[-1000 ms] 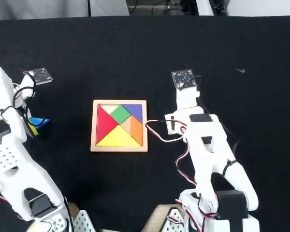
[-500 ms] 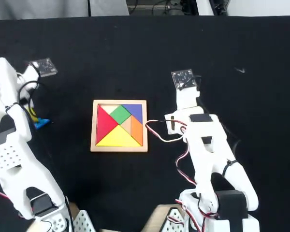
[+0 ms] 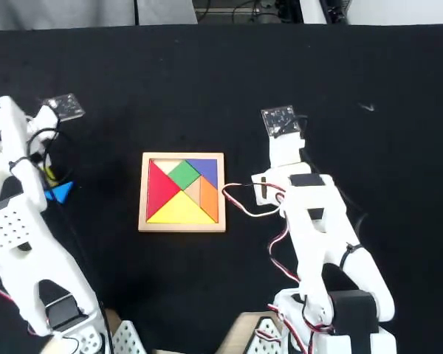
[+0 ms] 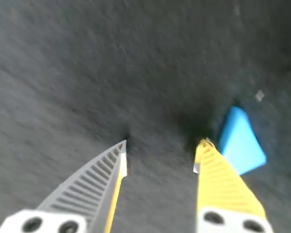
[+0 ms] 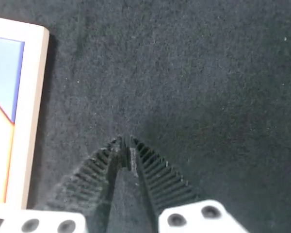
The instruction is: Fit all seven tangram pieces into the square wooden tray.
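The square wooden tray [image 3: 181, 223] lies mid-table with red, green, blue, yellow, orange and tan pieces in it; a bare triangular patch shows at its far left corner. A light blue triangle [image 3: 59, 192] lies on the black cloth left of the tray. My left gripper [image 4: 162, 145] is open just above the cloth, with the light blue triangle [image 4: 240, 141] outside its jaws, against the outer side of the yellow finger [image 4: 218, 179]. My right gripper [image 5: 125, 145] is shut on nothing, low over the cloth to the right of the tray's edge [image 5: 31, 97].
Black cloth covers the table. The left arm [image 3: 18, 221] stands along the left edge and the right arm [image 3: 317, 221] rises right of the tray, with its white and red cable [image 3: 244, 203] hanging near the tray's right side.
The left arm has swung toward the far side of the table. The light blue triangle has stayed roughly where it was on the cloth. The right arm has not moved.
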`<action>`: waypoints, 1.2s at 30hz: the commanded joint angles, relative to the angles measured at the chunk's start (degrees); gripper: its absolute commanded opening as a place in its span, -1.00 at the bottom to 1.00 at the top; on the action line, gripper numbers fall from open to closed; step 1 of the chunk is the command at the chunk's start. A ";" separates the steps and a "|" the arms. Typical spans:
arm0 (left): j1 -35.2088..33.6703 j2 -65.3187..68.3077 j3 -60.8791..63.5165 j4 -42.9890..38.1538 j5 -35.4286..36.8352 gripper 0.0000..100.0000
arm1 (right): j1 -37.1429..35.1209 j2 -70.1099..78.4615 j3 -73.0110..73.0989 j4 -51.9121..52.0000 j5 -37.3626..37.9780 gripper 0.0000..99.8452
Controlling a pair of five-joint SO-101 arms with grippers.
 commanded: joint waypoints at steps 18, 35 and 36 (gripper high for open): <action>1.01 -23.91 14.46 20.04 18.73 -0.54 | 0.88 0.04 -0.22 -1.05 0.44 -0.98; 0.84 -42.20 51.47 -18.55 32.00 -0.40 | 0.79 0.04 -0.13 -0.79 0.35 -0.98; 0.84 -40.18 50.07 -18.55 32.18 -0.40 | 0.79 0.04 -0.13 -0.79 0.35 -0.98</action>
